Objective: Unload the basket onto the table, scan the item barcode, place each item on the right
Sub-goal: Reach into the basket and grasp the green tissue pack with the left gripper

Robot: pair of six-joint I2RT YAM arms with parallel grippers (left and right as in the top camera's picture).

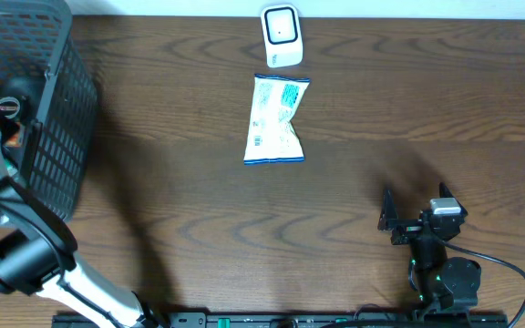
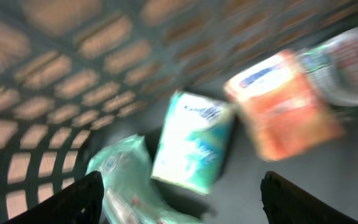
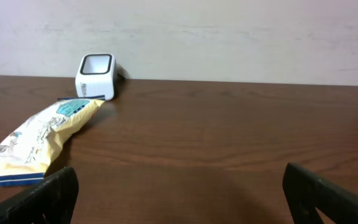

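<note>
A white barcode scanner (image 1: 282, 36) stands at the table's far edge, also in the right wrist view (image 3: 96, 76). A cream snack bag with blue print (image 1: 276, 120) lies flat just in front of it (image 3: 39, 138). My left gripper (image 2: 180, 182) is inside the black mesh basket (image 1: 62, 109), open wide. The view is blurred. A pale green bag (image 2: 126, 180) lies by its left finger, and I cannot tell if they touch. A green-and-white packet (image 2: 191, 143), an orange packet (image 2: 284, 106) and a bottle (image 2: 347, 62) lie beyond. My right gripper (image 3: 179, 186) hangs open over bare wood, holding nothing.
The basket fills the table's left end, and my left arm (image 1: 25, 246) reaches into it from the front. The right arm's base (image 1: 445, 273) sits at the front right. A pale wall (image 3: 229, 37) rises behind the scanner.
</note>
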